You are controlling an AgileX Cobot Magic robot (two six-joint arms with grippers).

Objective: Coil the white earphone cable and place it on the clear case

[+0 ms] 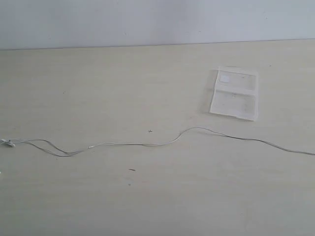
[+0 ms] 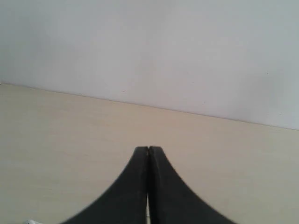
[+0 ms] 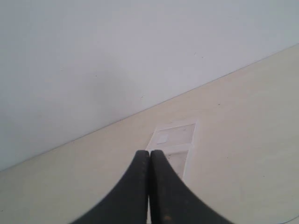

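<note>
The white earphone cable [image 1: 147, 144] lies stretched out across the table from the left edge to the right edge, with a small earbud end [image 1: 7, 142] at far left. The clear case [image 1: 234, 93] lies flat on the table at the right, beyond the cable; it also shows in the right wrist view as the clear case [image 3: 175, 137], just past the fingertips. My left gripper [image 2: 148, 149] is shut with nothing between its fingers. My right gripper [image 3: 150, 153] is shut and empty too. Neither gripper appears in the exterior view.
The pale tabletop [image 1: 98, 88] meets a white wall [image 1: 147, 19] at the back. A few small dark specks [image 1: 132, 170] mark the surface near the cable.
</note>
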